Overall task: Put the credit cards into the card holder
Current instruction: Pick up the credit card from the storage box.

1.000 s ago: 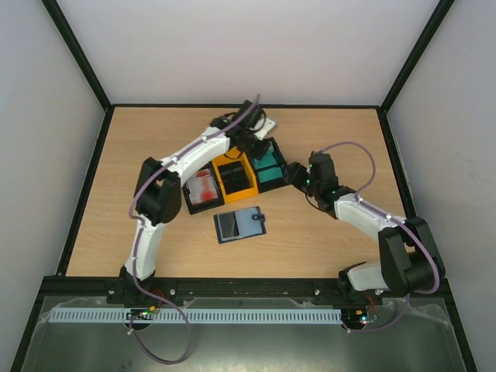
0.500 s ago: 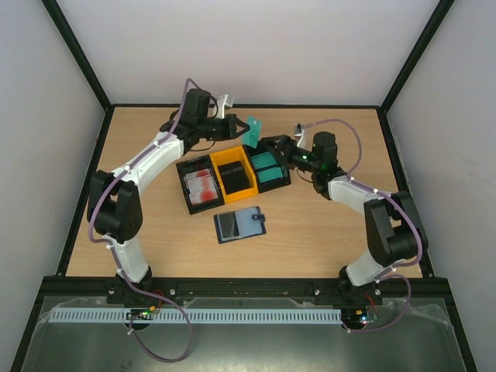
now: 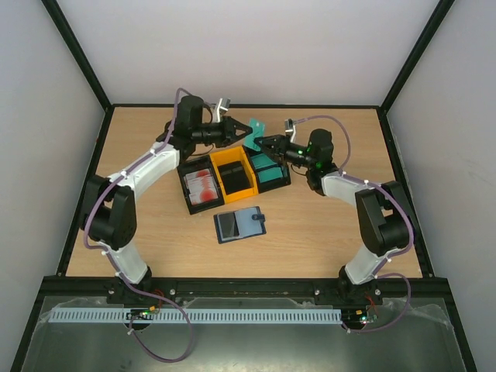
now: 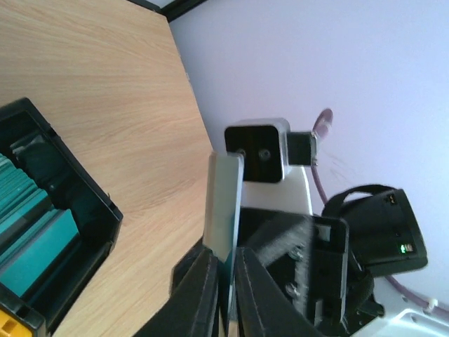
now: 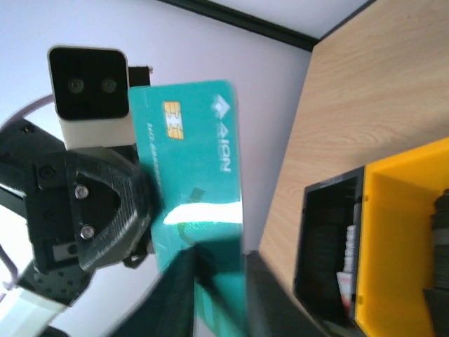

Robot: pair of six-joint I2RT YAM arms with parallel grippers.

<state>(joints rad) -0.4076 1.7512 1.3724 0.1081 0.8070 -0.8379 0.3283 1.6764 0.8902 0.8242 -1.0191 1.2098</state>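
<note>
Mid-air handover above the 3 bins [image 3: 229, 161]. Left gripper [image 3: 242, 130] is clamped on 1 teal credit card [image 3: 253, 126], held out over the bins with its face toward the right wrist camera, likely so the other arm can take the free end. Right gripper [image 5: 217, 284] has 2 fingers either side of the card's lower end, blurred, so cannot tell if pinched. Card holder [image 3: 239, 225] lies open on the table [image 3: 325, 232] in front of the bins, well apart from the card. Probably a regrasp for a better insertion angle
</note>
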